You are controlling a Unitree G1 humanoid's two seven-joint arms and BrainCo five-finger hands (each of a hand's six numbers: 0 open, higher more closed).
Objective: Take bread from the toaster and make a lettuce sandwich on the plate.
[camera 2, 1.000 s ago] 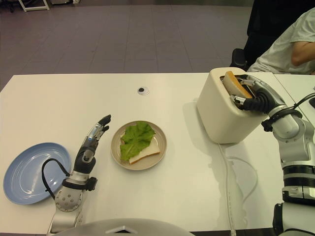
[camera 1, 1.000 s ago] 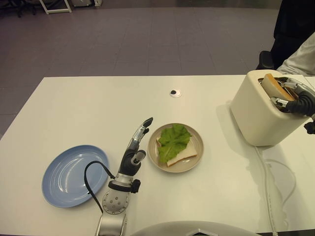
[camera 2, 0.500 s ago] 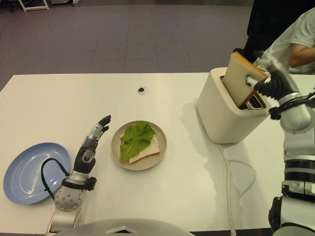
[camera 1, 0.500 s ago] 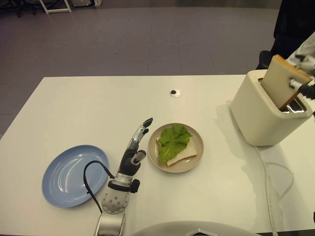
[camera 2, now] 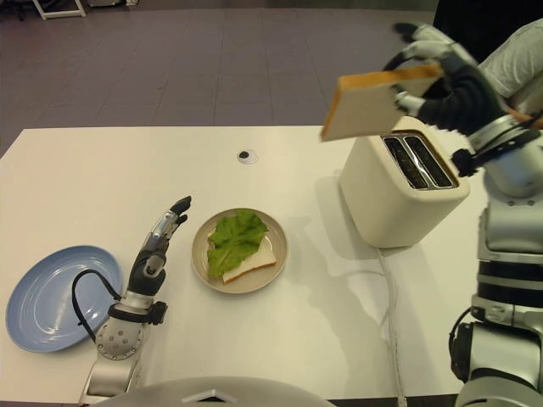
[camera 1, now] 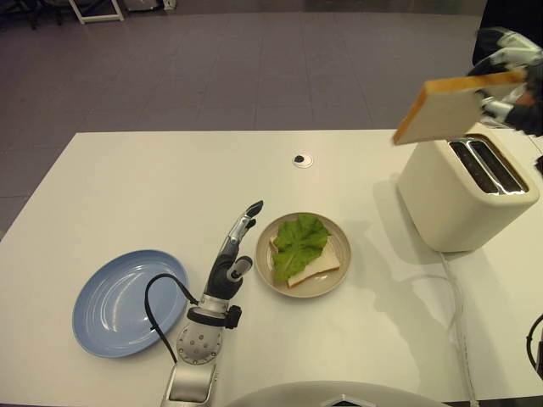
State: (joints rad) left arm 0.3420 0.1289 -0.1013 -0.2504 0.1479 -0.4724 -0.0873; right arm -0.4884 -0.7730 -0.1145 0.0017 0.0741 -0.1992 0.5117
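High over the toaster (camera 2: 382,199), the right hand (camera 2: 447,89) grips a bread slice (camera 2: 367,106) flat in its fingers, ready to cover the lettuce (camera 2: 233,239) on the plate (camera 2: 197,254), while the left hand (camera 2: 153,254) hovers beside that plate, fingers straight and holding nothing.

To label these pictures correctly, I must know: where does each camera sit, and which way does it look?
Left eye view: on the robot's head, facing forward and down at the table; the left hand is beside the tan plate.
Right eye view: same head, slightly rightward, same direction; the right hand holds the bread slice clear of the toaster.
Shared: the same scene, both hands included.
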